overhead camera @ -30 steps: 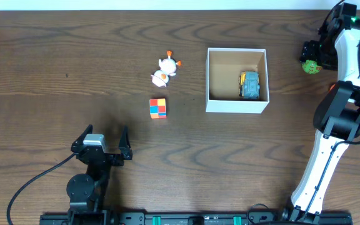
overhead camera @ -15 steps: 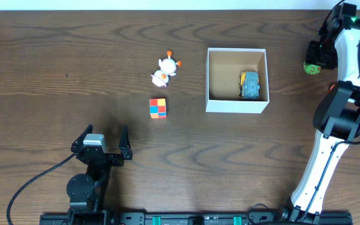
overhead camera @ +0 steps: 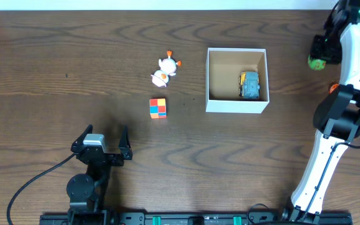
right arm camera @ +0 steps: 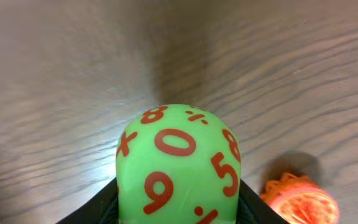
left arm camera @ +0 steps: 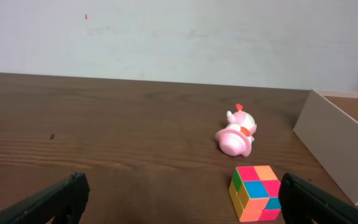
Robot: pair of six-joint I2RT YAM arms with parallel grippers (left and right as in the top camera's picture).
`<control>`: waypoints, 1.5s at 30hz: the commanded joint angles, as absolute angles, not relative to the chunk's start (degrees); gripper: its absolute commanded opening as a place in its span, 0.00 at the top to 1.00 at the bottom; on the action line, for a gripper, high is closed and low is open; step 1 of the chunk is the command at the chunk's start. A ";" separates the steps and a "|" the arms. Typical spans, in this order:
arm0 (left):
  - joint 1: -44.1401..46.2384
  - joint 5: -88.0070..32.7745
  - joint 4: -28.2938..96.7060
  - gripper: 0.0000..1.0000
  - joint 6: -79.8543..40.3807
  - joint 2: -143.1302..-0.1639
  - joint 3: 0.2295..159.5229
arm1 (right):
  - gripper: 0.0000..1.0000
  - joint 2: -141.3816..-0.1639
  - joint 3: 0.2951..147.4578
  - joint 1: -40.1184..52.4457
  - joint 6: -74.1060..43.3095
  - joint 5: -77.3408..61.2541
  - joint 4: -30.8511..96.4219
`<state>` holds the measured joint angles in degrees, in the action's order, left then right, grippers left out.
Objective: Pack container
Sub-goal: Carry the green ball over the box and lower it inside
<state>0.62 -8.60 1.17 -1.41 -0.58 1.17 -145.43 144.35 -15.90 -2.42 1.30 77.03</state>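
Observation:
The container (overhead camera: 236, 105), a square white-walled box with a brown inside, stands right of centre with a blue-and-yellow toy car (overhead camera: 250, 84) in it. Its corner wall (left arm camera: 334, 140) shows at the right of the left wrist view. Far right of it, my right gripper (overhead camera: 318, 57) is shut on a green die with red numbers (right arm camera: 178, 165), held above the table, and its black fingers (right arm camera: 95, 208) press both sides. My left gripper (overhead camera: 100, 139) rests open near the front edge, nothing between its fingertips (left arm camera: 61, 199).
A colourful cube (overhead camera: 158, 108) lies left of the box, close to my left gripper's right finger (left arm camera: 309, 202) in the wrist view. A pink-and-white toy figure (overhead camera: 165, 69) lies behind it. An orange toy (right arm camera: 298, 199) sits on the table beside the die.
My right gripper closed on the green die and lifted it a little off the table. The left arm and the other toys stayed put.

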 commanded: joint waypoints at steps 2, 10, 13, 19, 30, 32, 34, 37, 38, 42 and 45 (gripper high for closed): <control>0.78 -9.21 3.22 0.02 -0.64 -0.23 0.23 | 0.64 -139.00 151.00 -13.89 -3.40 -3.49 80.73; 0.78 -9.21 3.22 0.02 -0.64 -0.23 0.23 | 0.62 -131.55 152.90 -7.66 -4.21 -9.10 89.32; 0.78 -9.21 3.22 0.02 -0.64 -0.23 0.23 | 0.61 -129.75 152.90 -4.01 -3.44 -9.02 91.79; 0.78 -9.21 3.22 0.02 -0.64 -0.23 0.23 | 0.60 -130.06 152.73 2.85 -3.31 -8.12 93.86; 0.78 -9.21 3.22 0.02 -0.64 -0.23 0.23 | 0.55 -135.96 152.03 12.53 -4.19 -3.79 92.38; 0.78 -9.21 3.22 0.02 -0.64 -0.23 0.23 | 0.55 -137.84 152.03 13.23 -4.82 -2.66 92.36; 0.78 -9.21 3.22 0.02 -0.64 -0.23 0.23 | 0.56 -139.87 152.03 13.54 -5.56 -1.83 92.31; 0.78 -9.21 3.22 0.02 -0.64 -0.23 0.23 | 0.56 -142.63 152.03 13.56 -5.76 -1.72 92.16; 0.78 -9.21 3.22 0.02 -0.64 -0.23 0.23 | 0.56 -143.31 152.03 13.54 -5.76 -1.72 92.12; 0.78 -9.21 3.22 0.02 -0.64 -0.23 0.23 | 0.54 -145.93 152.03 13.26 -5.74 -1.67 92.12; 0.78 -9.21 3.22 0.02 -0.64 -0.23 0.23 | 0.53 -147.41 152.03 12.71 -5.74 -1.28 92.16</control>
<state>0.62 -8.58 1.17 -1.41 -0.58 1.17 -146.12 152.03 13.34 -4.99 -2.50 92.09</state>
